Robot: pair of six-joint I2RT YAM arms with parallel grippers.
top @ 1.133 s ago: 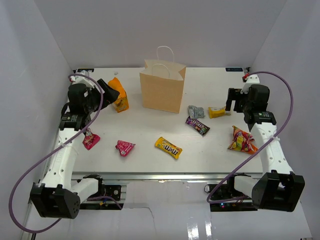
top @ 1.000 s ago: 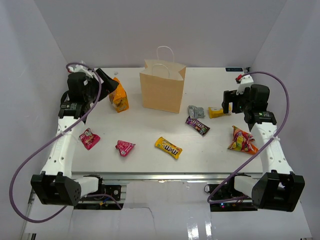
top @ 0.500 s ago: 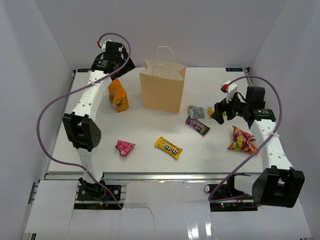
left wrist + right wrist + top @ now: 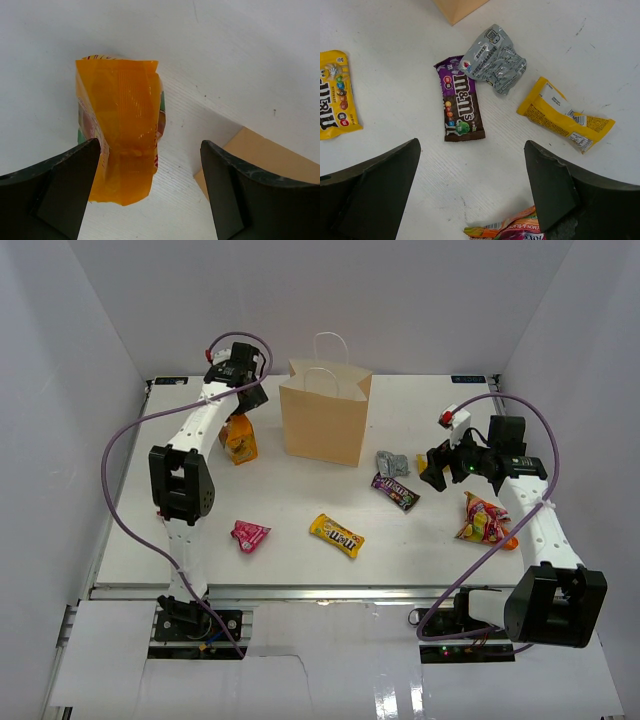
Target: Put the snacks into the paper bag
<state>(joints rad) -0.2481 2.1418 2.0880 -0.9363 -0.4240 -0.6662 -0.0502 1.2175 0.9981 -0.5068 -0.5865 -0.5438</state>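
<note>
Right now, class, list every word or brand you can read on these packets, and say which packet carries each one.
"m&m's": purple-brown packet.
"m&m's", partly cut off by the frame edge: yellow packet.
"EMON", "BLAC", fragments only: multicoloured packet.
Too small to read: print on the silver packet and on the white-labelled yellow packet.
No legible text: orange packet, paper bag.

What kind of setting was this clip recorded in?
Probably a lab test cell, not a home or shop: a white table boxed in by plain white walls, a left arm and right arm bolted to a metal rail, and snacks staged around a paper bag.
</note>
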